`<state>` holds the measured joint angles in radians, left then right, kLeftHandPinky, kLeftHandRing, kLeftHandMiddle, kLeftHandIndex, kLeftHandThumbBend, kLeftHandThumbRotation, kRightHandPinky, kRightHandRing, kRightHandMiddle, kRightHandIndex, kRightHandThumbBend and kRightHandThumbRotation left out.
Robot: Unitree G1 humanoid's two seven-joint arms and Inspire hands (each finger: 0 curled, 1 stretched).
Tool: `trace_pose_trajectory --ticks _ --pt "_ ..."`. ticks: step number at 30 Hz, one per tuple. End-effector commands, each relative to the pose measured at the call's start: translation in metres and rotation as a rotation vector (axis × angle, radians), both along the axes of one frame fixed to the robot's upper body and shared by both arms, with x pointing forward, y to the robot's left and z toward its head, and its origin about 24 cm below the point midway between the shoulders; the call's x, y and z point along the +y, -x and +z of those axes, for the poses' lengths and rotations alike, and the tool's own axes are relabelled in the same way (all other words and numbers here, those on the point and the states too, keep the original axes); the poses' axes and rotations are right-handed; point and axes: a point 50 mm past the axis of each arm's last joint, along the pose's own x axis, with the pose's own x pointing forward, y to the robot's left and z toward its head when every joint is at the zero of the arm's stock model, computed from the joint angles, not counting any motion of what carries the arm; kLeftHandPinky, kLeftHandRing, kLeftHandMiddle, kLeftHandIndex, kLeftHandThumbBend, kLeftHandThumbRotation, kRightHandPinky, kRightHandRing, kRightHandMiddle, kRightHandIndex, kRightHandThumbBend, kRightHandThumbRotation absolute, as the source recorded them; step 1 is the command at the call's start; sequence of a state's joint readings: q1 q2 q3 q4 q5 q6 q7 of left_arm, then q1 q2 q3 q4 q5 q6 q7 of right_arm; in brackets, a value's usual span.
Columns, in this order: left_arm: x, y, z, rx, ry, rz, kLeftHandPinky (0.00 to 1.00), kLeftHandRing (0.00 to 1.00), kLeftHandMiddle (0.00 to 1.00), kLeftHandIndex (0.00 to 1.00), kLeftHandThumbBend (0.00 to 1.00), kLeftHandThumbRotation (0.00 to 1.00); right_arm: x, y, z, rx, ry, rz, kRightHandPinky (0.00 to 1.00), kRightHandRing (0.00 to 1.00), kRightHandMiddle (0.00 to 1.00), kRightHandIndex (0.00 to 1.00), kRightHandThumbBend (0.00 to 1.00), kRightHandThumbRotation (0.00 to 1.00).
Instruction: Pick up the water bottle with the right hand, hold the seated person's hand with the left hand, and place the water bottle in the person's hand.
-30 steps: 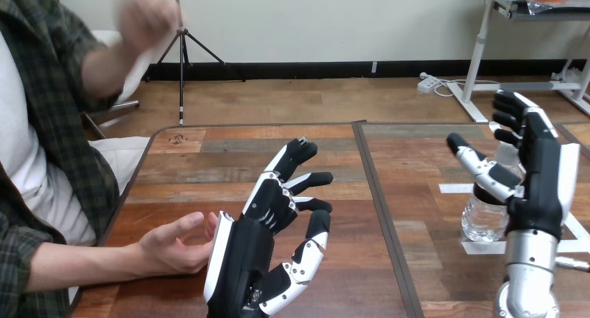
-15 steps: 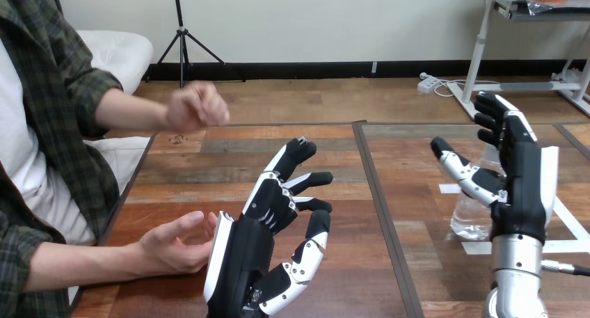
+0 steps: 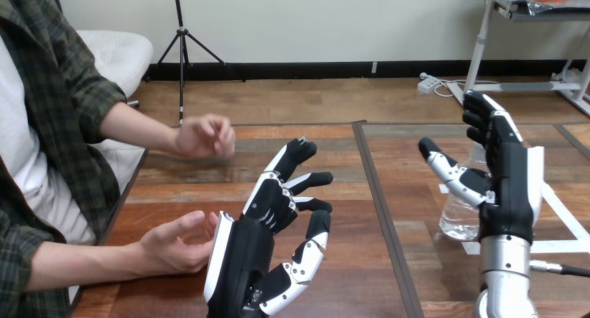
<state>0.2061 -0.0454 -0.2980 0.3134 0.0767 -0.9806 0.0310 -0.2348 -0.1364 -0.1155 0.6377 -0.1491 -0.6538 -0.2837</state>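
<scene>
Head view. The left hand (image 3: 259,257) stood over the near-left part of the table (image 3: 209,182), its fingers spread and loosely bent and closed round nothing. Its white-shelled back faced the person's hand at the near-left edge (image 3: 172,245), which lay palm up on the table. The fingertips of that hand came up against the shell, but we could not confirm contact and saw no robot finger or thumb curled round it. Neither hand had moved from its place of a second ago.

The person's other hand (image 3: 204,136) was loosely closed over the table's far-left edge. It had dropped from well above the table a second ago.

The right hand (image 3: 511,182) stood upright over the table's right half, fingers extended upward and thumb held wide. The water bottle (image 3: 458,219) stood on the table between thumb and palm, its middle hidden behind the thumb. We could not tell whether the palm touched it. Hand and bottle both stood further toward the table's middle than half a second ago.
</scene>
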Motion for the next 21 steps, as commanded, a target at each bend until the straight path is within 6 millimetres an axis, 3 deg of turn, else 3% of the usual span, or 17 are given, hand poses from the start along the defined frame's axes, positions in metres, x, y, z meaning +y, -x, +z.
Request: trace_pose_trajectory --ticks 1,13,21 --pt "-0.0056 -0.0044 0.013 -0.056 0.053 0.017 0.59 0.76 0.88 0.89 0.26 0.0 0.0102 -0.0024 0.003 -0.008 -0.023 0.031 0.87 0.85 0.85 0.82 0.57 0.0" --pt "-0.0062 -0.0044 0.0129 -0.057 0.056 0.015 0.59 0.76 0.88 0.89 0.26 0.0 0.0149 -0.0019 0.0027 -0.007 -0.014 0.065 0.89 0.86 0.86 0.83 0.53 0.0" --pt "-0.0062 -0.0048 0.0129 -0.056 0.055 0.015 0.59 0.76 0.88 0.88 0.26 0.0 0.0165 -0.0017 0.0037 -0.011 -0.017 0.072 0.86 0.84 0.84 0.82 0.54 0.0"
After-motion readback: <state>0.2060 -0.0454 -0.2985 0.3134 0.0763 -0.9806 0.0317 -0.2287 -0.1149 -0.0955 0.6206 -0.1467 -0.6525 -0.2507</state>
